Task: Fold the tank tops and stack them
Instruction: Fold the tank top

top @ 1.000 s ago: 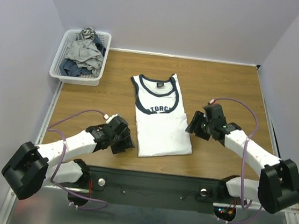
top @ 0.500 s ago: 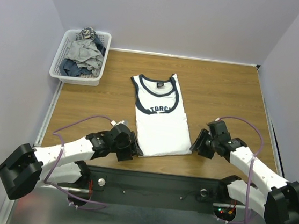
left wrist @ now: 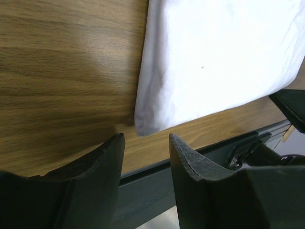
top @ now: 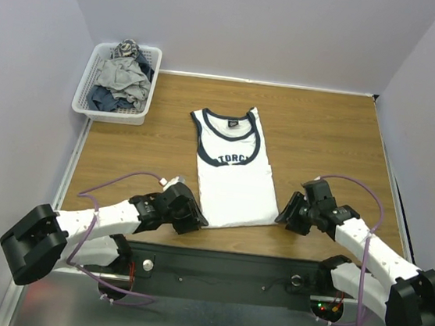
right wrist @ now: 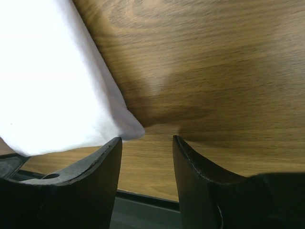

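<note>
From above, the tank top [top: 232, 172] lies flat in the middle of the surface [top: 339, 130], with its sides folded in. Both arms reach low over the wood. The left gripper [top: 193, 220] is at the top's near left corner and the right gripper [top: 284, 216] is at its near right corner.

Left wrist: the gripper is wide apart and empty, with the corner just ahead. It might pinch only one thin layer, and then the fold could fall open.

Right wrist: this gripper is wide apart and empty too. The corner sits nearer one finger, so the gripper might push the cloth into a bump.
</note>
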You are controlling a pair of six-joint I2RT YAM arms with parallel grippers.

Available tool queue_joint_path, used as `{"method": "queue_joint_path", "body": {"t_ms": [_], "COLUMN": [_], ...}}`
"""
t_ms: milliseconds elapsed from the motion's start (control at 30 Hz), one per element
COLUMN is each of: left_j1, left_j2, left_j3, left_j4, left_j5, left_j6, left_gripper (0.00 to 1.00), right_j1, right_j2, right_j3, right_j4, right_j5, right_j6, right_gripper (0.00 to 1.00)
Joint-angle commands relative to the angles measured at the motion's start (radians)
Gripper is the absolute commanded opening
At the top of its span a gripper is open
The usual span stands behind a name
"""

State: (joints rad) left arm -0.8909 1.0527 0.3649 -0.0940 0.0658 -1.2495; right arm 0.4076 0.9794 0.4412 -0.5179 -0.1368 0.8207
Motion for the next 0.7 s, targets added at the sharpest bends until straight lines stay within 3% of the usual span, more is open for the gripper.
{"method": "queue_joint_path", "body": {"t_ms": [0, 467, 600, 667], "left_j1": [-0.006, -0.006, -0.006, -0.006], "left_j2": [0.021, 0.101, 0.104, 0.102], "left_j3": [-0.011, -0.004, 0.0, 0.005], "left_j4": [0.033, 0.063, 0.062, 0.062], "left_j5": [-0.05, -0.054, -0.057, -0.058], "left_j6": [-0.041, -0.037, -0.03, -0.019], "left_gripper": [0.5, 0.41, 0.33, 0.22], "right_j1": [0.004, 0.005, 0.005, 0.005], "right_j2": [-0.018, 0.05, 0.084, 0.094], "right_j3": [-0.018, -0.068, -0.073, -0.073], "right_j4": [0.053, 0.165, 0.212, 0.228], "right_j5": [-0.02, -0.044, -0.05, -0.049], "right_j6": [0.028, 0.052, 0.058, 0.058], "right_gripper": [0.53, 0.47, 0.43, 0.42]}}
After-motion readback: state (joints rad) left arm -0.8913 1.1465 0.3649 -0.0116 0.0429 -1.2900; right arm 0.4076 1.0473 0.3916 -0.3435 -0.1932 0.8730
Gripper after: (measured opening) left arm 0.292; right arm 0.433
